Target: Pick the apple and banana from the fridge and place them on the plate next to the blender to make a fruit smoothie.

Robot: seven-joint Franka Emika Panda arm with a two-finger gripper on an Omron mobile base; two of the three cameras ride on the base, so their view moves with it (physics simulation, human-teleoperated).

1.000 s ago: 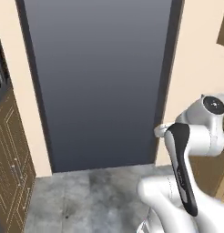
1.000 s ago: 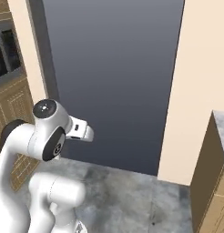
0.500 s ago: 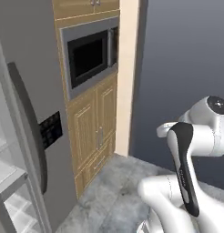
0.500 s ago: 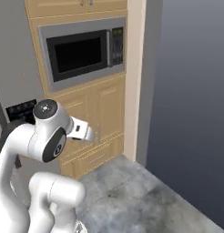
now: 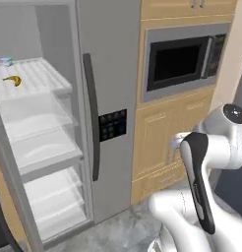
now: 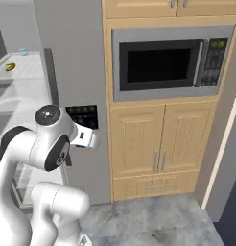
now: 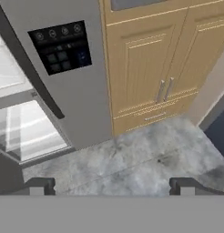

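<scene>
At the bottom of the hand view the hand (image 7: 112,185) stands fully open and empty, tips wide apart over the grey floor (image 7: 145,154). The fridge (image 5: 105,98) has one door open; the banana (image 5: 12,80) lies on a high shelf at upper left, well apart from the hand. Risk: a long reach could clip the shelf edge or the closed door. No legible writing.

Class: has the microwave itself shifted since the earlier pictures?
No. The microwave sits built into its wooden cabinet as before; the whole scene slid sideways together, so the camera base turned, not the microwave.
</scene>
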